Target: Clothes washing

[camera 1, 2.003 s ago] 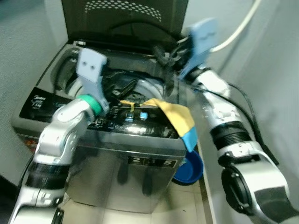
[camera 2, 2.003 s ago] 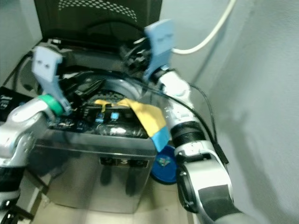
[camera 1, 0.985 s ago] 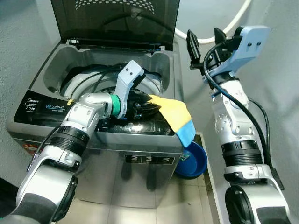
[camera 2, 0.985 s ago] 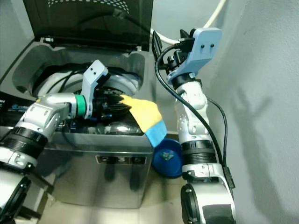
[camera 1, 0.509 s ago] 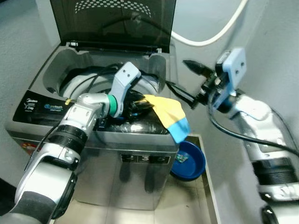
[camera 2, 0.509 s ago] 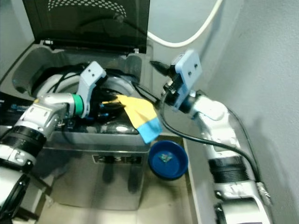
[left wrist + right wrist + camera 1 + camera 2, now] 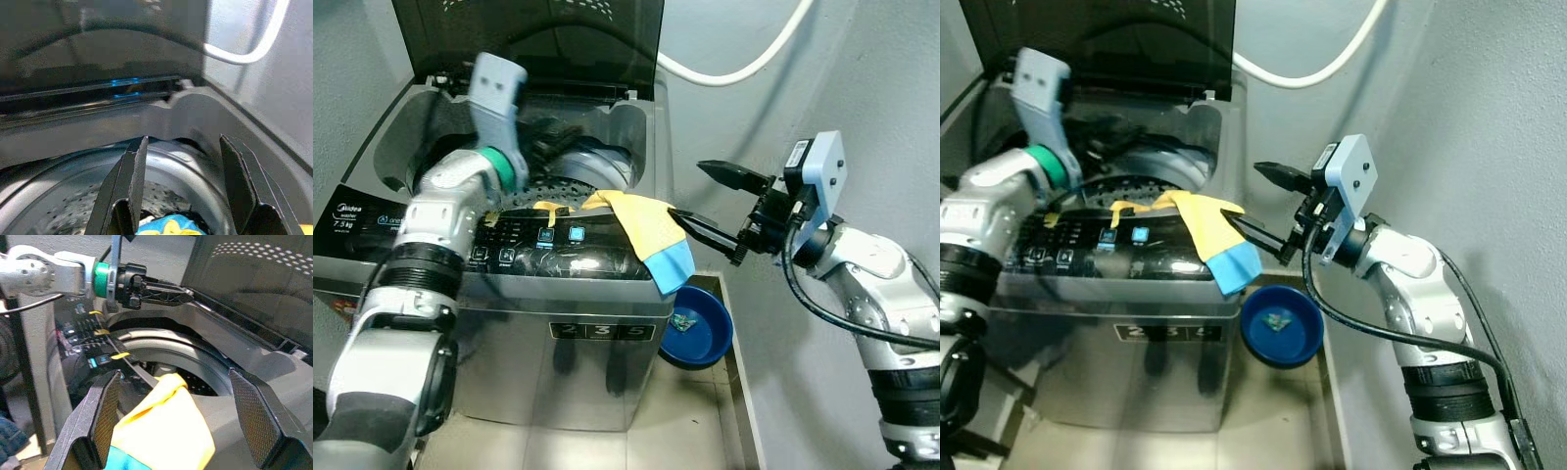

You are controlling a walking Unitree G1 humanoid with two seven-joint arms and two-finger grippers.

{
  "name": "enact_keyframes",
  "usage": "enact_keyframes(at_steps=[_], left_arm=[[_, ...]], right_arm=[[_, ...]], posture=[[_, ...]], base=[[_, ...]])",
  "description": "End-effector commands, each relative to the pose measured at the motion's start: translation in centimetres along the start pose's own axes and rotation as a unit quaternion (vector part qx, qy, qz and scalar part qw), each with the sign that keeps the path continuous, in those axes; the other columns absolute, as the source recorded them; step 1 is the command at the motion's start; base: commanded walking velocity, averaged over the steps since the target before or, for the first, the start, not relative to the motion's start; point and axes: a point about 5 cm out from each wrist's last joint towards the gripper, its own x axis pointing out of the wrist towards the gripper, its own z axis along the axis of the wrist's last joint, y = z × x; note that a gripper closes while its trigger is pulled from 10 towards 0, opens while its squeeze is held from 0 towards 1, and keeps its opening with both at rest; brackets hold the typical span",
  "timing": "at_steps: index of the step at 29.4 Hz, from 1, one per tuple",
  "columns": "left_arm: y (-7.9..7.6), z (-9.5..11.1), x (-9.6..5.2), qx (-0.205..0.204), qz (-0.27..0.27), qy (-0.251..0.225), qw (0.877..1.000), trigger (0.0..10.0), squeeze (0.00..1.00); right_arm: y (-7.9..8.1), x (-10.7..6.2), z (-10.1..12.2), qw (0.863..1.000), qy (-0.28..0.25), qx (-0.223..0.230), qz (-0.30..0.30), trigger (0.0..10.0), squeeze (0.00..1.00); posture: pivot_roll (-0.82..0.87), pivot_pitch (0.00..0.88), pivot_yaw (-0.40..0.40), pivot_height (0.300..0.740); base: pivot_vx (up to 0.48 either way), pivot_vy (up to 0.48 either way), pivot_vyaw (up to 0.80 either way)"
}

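Nearest, on the floor beside the washer point(image 7: 597, 333), lies a blue basin point(image 7: 700, 328). Above it a yellow and blue cloth point(image 7: 651, 235) hangs over the washer's front right corner, its blue end drooping down the outside and its yellow end lying on the top panel by the lit buttons, not yet in the drum point(image 7: 573, 176).

The right gripper point(image 7: 710, 201) hovers just beside the cloth, fingers spread wide and holding nothing; its lower finger tip is close to the yellow fold, and I cannot tell whether it touches. The step in hand looks like picking up this cloth. To do it well, the spread fingers should straddle the bunched yellow part on top of the panel rather than the loose blue end, close firmly, then lift clear of the rim before carrying it inward over the drum; a drag could catch the buttons or tip the cloth into the basin.

Farther back, the left gripper point(image 7: 183, 196) is raised over the drum near the open lid point(image 7: 529, 39), fingers parted and empty. A white hose point(image 7: 744, 59) curves along the wall behind.

Readable writing: "7.5 kg" on the left front panel, with a logo above it too small to read, and "2 3 5" on the front face.
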Motion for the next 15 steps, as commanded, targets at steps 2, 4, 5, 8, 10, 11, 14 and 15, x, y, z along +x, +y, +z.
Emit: enact_keyframes(at_steps=[2,4,5,8,10,11,14,15], left_arm=[[-1.6,-1.6,0.0,-0.004,-0.071,0.041,0.997,10.0,0.0],[-2.8,-1.9,0.0,0.008,-0.119,0.047,0.992,10.0,0.0],[-4.0,-2.1,-0.1,0.021,-0.164,0.047,0.985,10.0,0.0],[-6.3,-2.6,0.1,0.046,-0.252,0.054,0.965,10.0,0.0],[-7.3,-2.6,0.3,0.049,-0.286,0.052,0.956,10.0,0.0],[-8.1,-2.5,0.7,0.055,-0.31,0.051,0.948,10.0,0.0],[-9.5,-2.5,1.6,0.06,-0.338,0.054,0.938,10.0,0.0],[-9.7,-2.6,2.0,0.06,-0.336,0.06,0.938,10.0,0.0]], right_arm=[[0.4,0.1,0.2,1.0,-0.007,0.009,0.014,10.0,0.0],[0.5,0.2,0.4,1.0,-0.01,0.009,0.015,10.0,0.0],[0.5,0.3,0.5,1.0,-0.014,0.01,0.015,10.0,0.0],[0.6,0.6,0.7,1.0,-0.024,0.016,0.011,10.0,0.0],[0.8,0.8,0.6,0.999,-0.026,0.02,0.01,10.0,0.0],[0.9,0.9,0.5,0.999,-0.028,0.024,0.008,10.0,0.0],[1.3,1.0,0.3,0.999,-0.03,0.031,0.005,10.0,0.0],[1.3,1.1,0.3,0.999,-0.032,0.033,0.004,10.0,0.0]], posture=[[0.05,0.139,-0.002,0.74],[0.05,0.139,-0.004,0.74],[0.05,0.139,-0.004,0.74],[0.05,0.139,-0.002,0.74],[0.05,0.139,0.0,0.74],[0.05,0.139,0.001,0.74],[0.04,0.14,0.006,0.74],[0.04,0.141,0.009,0.74]], base=[[0.0,0.0,0.0],[0.0,0.0,0.0],[0.0,0.0,0.0],[0.0,0.0,0.0],[0.0,0.0,0.0],[0.0,0.0,0.0],[0.0,0.0,0.0],[0.0,0.0,0.0]])
